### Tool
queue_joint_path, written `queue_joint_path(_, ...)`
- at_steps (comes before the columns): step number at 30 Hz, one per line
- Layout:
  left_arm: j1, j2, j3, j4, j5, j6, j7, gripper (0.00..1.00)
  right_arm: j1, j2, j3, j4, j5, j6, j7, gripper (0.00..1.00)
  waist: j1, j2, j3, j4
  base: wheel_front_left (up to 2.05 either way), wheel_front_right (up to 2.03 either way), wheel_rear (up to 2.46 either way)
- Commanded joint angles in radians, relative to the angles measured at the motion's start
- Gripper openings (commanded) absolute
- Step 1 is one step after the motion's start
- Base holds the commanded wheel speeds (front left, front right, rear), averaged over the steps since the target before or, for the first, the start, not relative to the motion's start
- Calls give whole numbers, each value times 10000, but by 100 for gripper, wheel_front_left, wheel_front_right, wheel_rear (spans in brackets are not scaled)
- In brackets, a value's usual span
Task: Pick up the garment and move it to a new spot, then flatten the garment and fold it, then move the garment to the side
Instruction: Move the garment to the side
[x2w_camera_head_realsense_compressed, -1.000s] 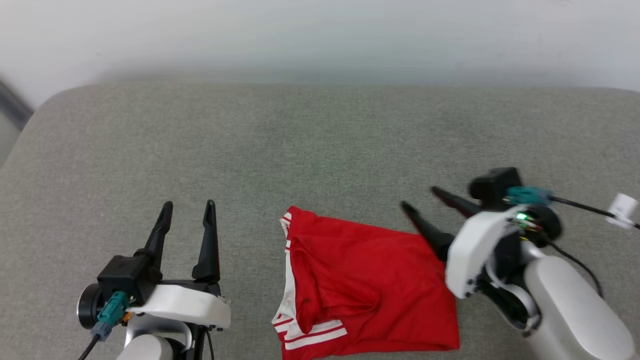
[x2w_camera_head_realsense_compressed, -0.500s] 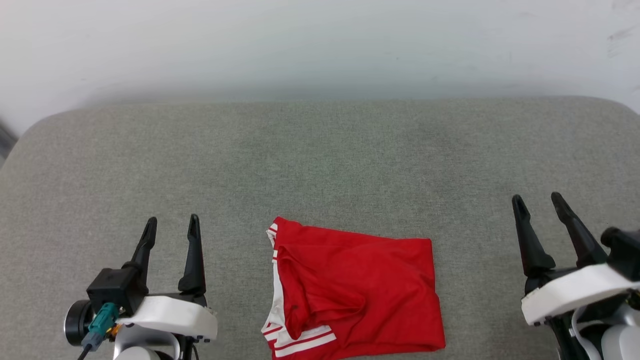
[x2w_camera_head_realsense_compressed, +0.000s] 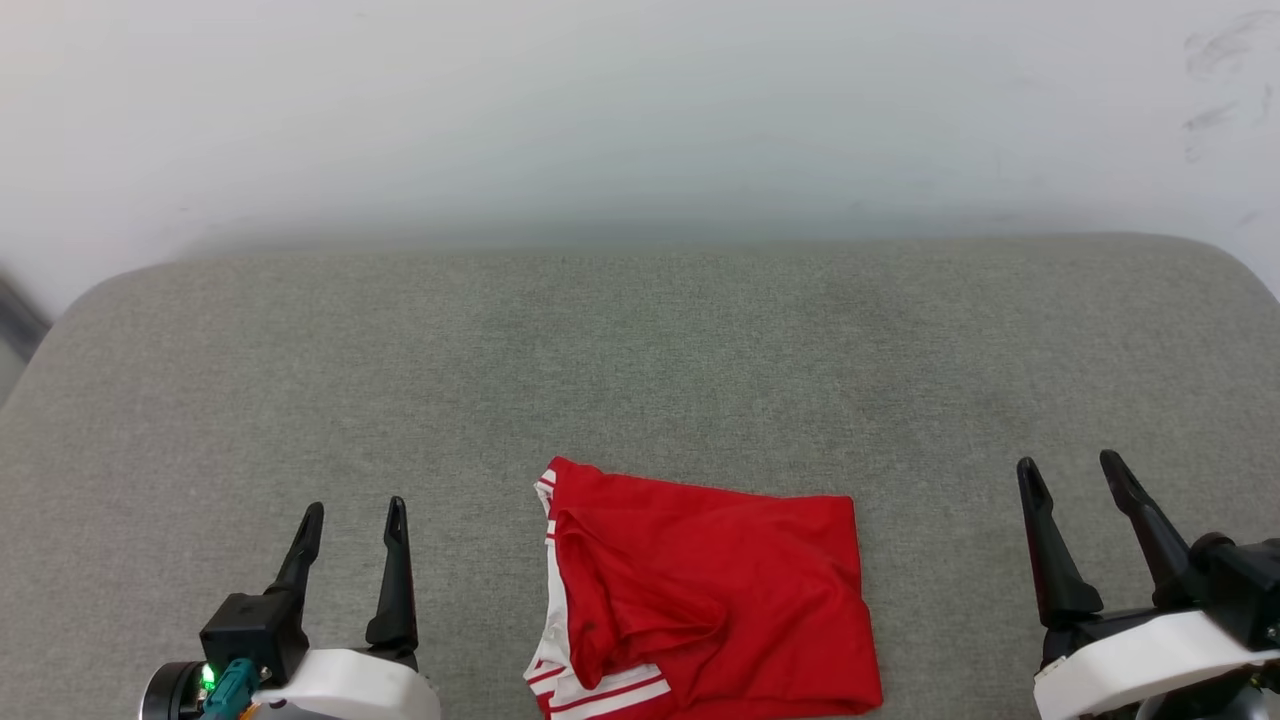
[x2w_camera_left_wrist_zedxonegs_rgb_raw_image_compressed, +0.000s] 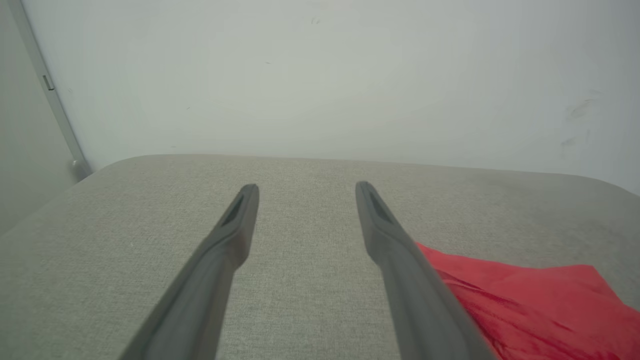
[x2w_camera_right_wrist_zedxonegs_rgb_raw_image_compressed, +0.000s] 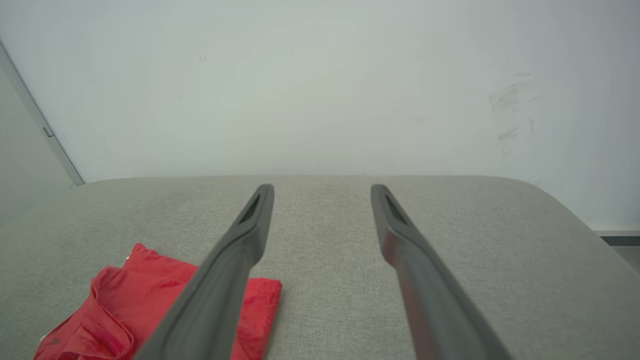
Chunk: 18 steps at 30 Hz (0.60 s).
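Garment (x2w_camera_head_realsense_compressed: 720, 590), red with white stripes (x2w_camera_head_realsense_compressed: 620, 697), folded on grey cushion (x2w_camera_head_realsense_compressed: 640, 380)

Qty: 1 garment (x2w_camera_head_realsense_compressed: 720, 590), 2 hands (x2w_camera_head_realsense_compressed: 356, 507) (x2w_camera_head_realsense_compressed: 1070, 461), 1 grey cushion (x2w_camera_head_realsense_compressed: 640, 350).

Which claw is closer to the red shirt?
Left. The left gripper sits off the garment, by its striped edge; the right gripper stands farther off the opposite side.

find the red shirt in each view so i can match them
Head view: garment bottom centre, folded on the grey cushion.
Left wrist view: garment lower right corner.
Right wrist view: garment lower left.
Shared landmark: dark scuff marks on the white wall.
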Motion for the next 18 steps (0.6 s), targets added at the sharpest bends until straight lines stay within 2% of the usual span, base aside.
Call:
queue_joint_path(1,71,-37,44,33,52,-45,-43,100,147,93,-9,-200,-128,-4,92,100,0,0,11,-36,0,0,0)
queue_joint_path(12,-158,-41,230,84,137,-89,-35,100,-135,247,-6,-541,-366,-4,557,100,0,0,195,-170,0,0,0)
queue_joint_path(16,-373,-98,362,-51,232,-99,-35,100,-353,269,-554,-142,127,-5,1134,100,0,0,373,-102,0,0,0)
queue_joint_path(18,-487,-165,395,-116,250,-138,-35,100,-584,50,-1011,298,667,-4,1545,100,0,0,506,15,0,0,0)
